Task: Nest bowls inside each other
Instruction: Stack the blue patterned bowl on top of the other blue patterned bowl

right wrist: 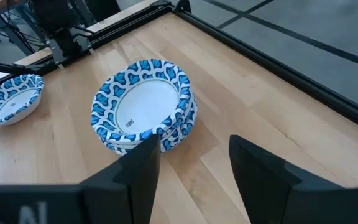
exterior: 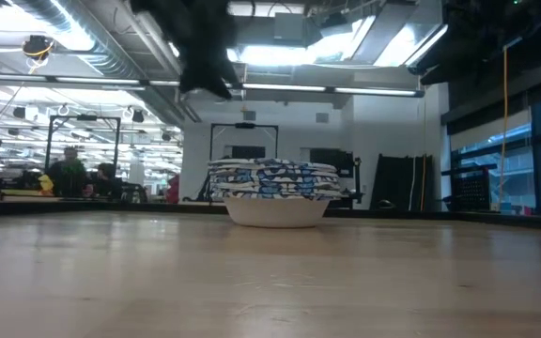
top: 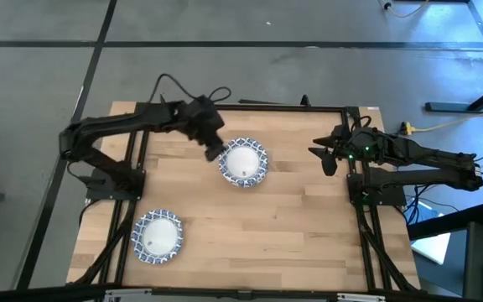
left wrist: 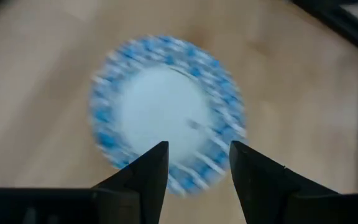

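A stack of several nested blue-and-white bowls (top: 243,162) stands on its base at the middle of the table; the low view shows the stack (exterior: 272,192) with layered rims. Another bowl (top: 158,236) sits near the table's near left corner, seen also in the right wrist view as a bowl (right wrist: 8,99). My left gripper (top: 215,151) hovers open above the stack's left rim, high above the table (exterior: 205,66); its wrist view looks down on the stack (left wrist: 166,112). My right gripper (top: 329,159) waits open at the right edge, facing the stack (right wrist: 143,102).
The wooden table (top: 292,226) is framed by black rails (top: 355,210). Bare wood lies between the stack and the right arm and along the near edge. In the low view, people and desks show in the room behind the table.
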Controlling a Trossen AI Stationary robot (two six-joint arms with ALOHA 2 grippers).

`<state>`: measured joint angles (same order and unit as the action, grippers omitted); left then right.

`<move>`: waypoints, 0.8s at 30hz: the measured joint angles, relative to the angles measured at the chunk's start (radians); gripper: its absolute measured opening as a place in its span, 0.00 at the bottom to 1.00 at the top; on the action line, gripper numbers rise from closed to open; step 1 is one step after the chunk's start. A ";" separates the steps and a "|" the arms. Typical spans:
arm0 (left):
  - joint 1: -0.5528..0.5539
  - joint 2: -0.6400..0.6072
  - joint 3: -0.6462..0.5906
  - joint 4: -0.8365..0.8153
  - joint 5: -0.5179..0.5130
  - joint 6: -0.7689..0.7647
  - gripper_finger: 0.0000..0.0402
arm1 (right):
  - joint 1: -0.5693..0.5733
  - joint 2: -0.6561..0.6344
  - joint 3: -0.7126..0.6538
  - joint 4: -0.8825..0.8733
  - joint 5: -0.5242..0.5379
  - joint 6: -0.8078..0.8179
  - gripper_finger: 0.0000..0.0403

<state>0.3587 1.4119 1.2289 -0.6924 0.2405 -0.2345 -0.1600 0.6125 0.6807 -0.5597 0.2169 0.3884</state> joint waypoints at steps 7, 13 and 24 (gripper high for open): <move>-0.184 -0.126 0.000 -0.079 0.036 -0.025 0.41 | 0.000 0.000 0.000 0.000 0.000 -0.005 0.48; -0.355 -0.143 0.000 -0.166 -0.011 -0.023 0.40 | 0.000 0.000 0.000 0.001 0.000 -0.005 0.48; -0.622 -0.089 -0.030 -0.540 -0.182 -0.107 0.40 | 0.000 0.001 0.000 0.001 0.000 0.009 0.48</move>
<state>-0.2631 1.3227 1.1992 -1.2328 0.0585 -0.3419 -0.1604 0.6132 0.6807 -0.5587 0.2169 0.3975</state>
